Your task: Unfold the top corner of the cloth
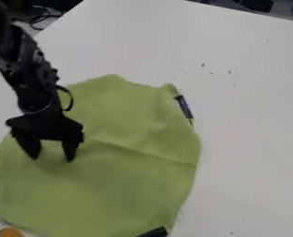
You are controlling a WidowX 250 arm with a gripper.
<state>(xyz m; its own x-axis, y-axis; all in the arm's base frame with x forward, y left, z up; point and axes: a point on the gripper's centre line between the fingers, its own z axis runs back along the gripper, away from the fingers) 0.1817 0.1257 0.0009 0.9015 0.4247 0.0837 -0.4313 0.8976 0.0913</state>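
Observation:
The gripper (53, 159) hangs over the left part of the green cloth (118, 185), its two fingers apart with only cloth visible below and between them. Whether the fingertips touch the fabric, I cannot tell. The cloth lies mostly spread on the white table, with a crease running from its middle toward the right edge. Its top edge is uneven, with one rounded bump at the upper left and a small raised point at the upper right.
A purple marker-like object (184, 107) lies against the cloth's upper right edge. A black object (154, 232) sits at the bottom edge, and an orange item (11, 232) at the bottom left. The white table (254, 125) extends right, with small dark specks near the top.

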